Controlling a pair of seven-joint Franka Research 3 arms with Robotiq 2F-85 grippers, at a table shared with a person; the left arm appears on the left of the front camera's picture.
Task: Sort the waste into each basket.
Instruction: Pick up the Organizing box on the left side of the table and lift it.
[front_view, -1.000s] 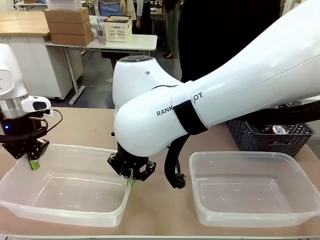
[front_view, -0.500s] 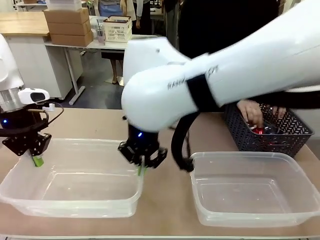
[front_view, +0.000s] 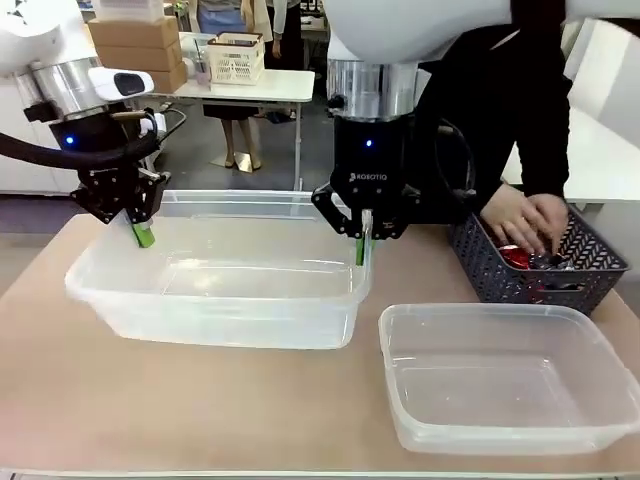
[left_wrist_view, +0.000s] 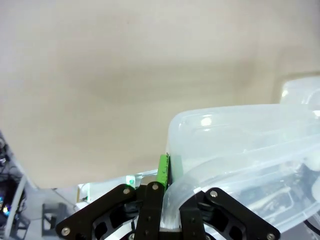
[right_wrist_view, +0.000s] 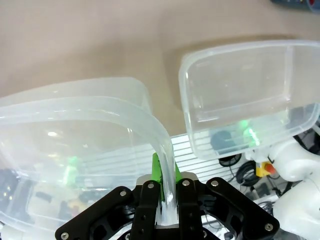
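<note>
In the left half of the front view, the left gripper (front_view: 140, 232) is clamped on the left rim of a clear tub (front_view: 220, 320). The right gripper (front_view: 360, 245) is clamped on its right rim. The tub hangs between them above the table (front_view: 200, 410). The second tub (front_view: 480, 312) stands at lower right. At right, a person's hands (front_view: 525, 222) are among drink cans (front_view: 515, 258) in the dark lattice basket (front_view: 495, 280).

Left tub (front_view: 220, 300), right tub (front_view: 480, 312): clear plastic, glossy, smooth, glare on the rolled rims. Tabletop (front_view: 200, 400): matt tan, smooth. Basket (front_view: 490, 278): dark grey lattice plastic, dull. Cans (front_view: 515, 257) in it: shiny red and silver, metal look. Left claw (front_view: 143, 236), right claw (front_view: 360, 250): matt black, green rubbery-looking pads (left_wrist_view: 162, 170). Arm shells (front_view: 420, 25): white, glossy. Wrist rings (front_view: 375, 88): brushed metal.
</note>
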